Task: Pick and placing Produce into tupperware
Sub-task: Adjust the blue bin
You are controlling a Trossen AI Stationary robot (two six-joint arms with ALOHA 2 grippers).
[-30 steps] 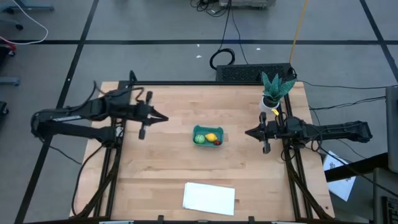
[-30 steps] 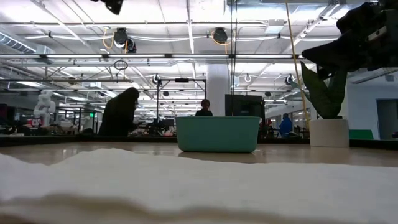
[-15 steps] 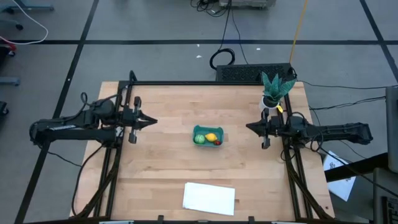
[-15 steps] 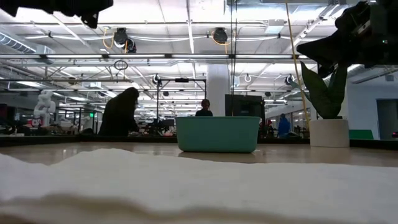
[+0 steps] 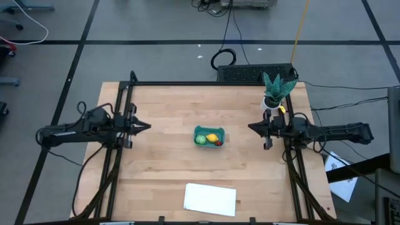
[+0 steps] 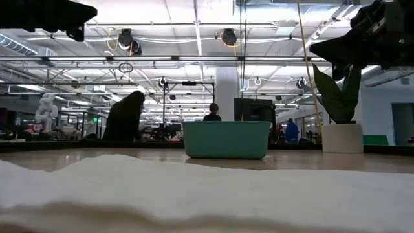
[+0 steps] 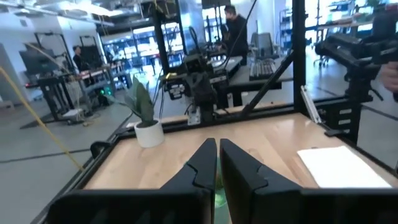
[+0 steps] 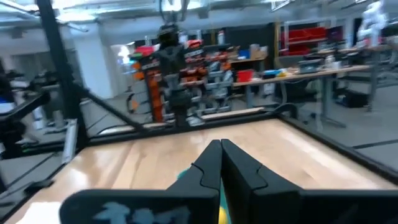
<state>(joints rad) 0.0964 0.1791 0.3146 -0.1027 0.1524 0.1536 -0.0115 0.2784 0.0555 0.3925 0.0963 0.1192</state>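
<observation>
The teal tupperware (image 5: 209, 137) stands at the table's middle and shows in the low view (image 6: 226, 140). In it lie the light-green ball (image 5: 200, 140), the yellow lemon piece (image 5: 213, 138) and the red piece (image 5: 219, 143). My left gripper (image 5: 148, 126) is shut and empty above the table's left edge, pointing at the tub; it shows in its wrist view (image 7: 217, 163). My right gripper (image 5: 250, 128) is shut and empty at the table's right, pointing at the tub; it shows in its wrist view (image 8: 221, 163).
A teal-leaved potted plant (image 5: 275, 91) stands at the far right corner, close to my right arm. A flat white sheet (image 5: 210, 199) lies near the front edge. Bare wood lies between the tub and both grippers. People stand in the room beyond the table.
My left gripper has drawn back toward the table's left edge, away from the tupperware, staying shut. My right gripper has kept almost still. The produce stays in the tub.
</observation>
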